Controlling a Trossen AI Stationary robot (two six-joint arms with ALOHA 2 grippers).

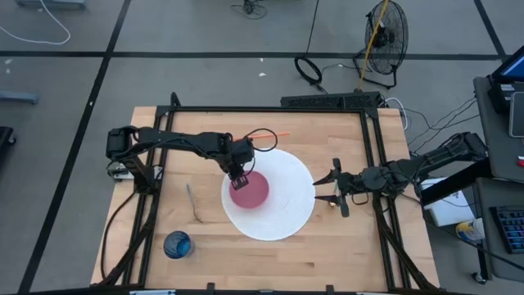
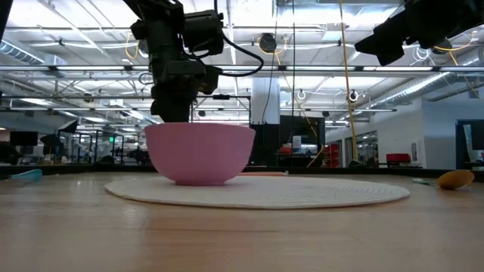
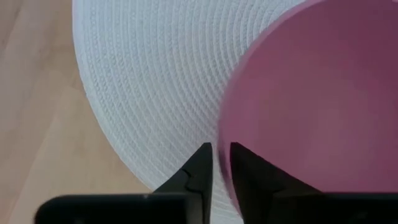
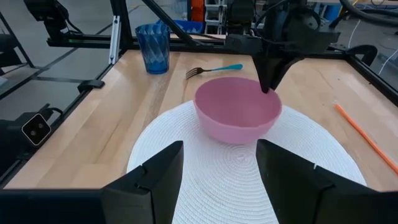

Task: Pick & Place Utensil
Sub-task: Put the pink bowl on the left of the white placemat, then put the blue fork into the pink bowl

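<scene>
Left pincer [image 1: 238, 182] sits at the rim of the pink bowl [image 1: 249, 189], one finger on each side of the wall, only slightly parted; whether it grips the rim or has let go I cannot tell. That bowl stands on the round white placemat [image 1: 286, 205] in the middle of the table [image 1: 352, 246]. Right pincer [image 1: 330, 190] hangs above the mat's far edge, fingers spread, empty, with a small yellowish object [image 2: 455, 179] near it on the wood. A fork [image 1: 193, 203], the likely utensil, lies on bare wood beside the mat, near a blue cup [image 1: 177, 244], and an orange straw [image 4: 367, 140] lies on the mat's other side. By my judgement the bowl is placed, while the fork is not yet picked up. No brand or writing can be read
</scene>
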